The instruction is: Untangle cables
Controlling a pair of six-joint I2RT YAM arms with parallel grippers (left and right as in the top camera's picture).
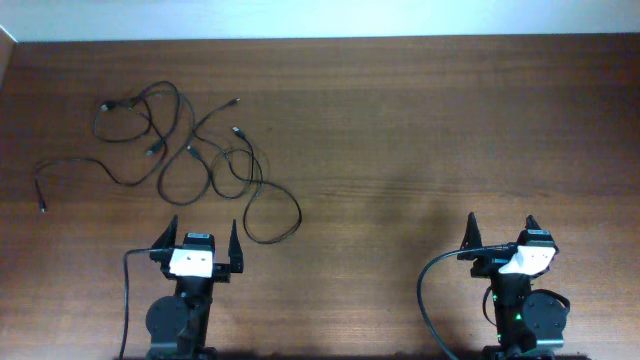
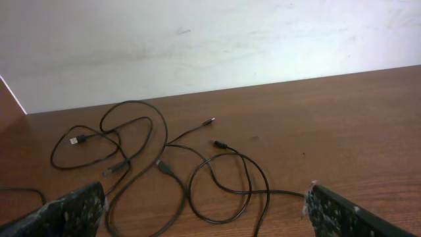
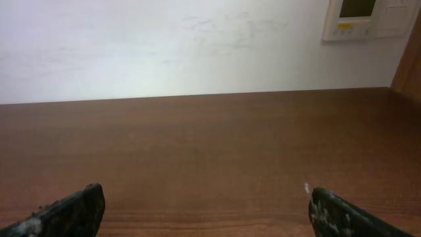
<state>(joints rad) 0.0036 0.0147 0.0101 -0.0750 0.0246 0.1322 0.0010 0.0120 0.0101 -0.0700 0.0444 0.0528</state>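
Overhead, we see the cables (image 1: 188, 151) tangled on the left of the table (image 1: 400, 130), just beyond the left gripper (image 1: 203, 228) and well apart from the right gripper (image 1: 501, 222). In each wrist view we find the fingers (image 2: 72, 210) spread wide and released, with the cables lying just ahead of the left pair.

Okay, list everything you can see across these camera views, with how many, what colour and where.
cables: several, tangled so the exact count is unclear; black; left half of the table, ahead of the left arm
table: one; brown wood; under everything
wall: one; white; beyond the table's far edge
wall panel: one; off-white; upper right of the right wrist view
left gripper: one; black fingers, open, empty; near edge, close to the nearest cable loop, not touching
right gripper: one; black fingers, open, empty; near edge at right, no cable nearby
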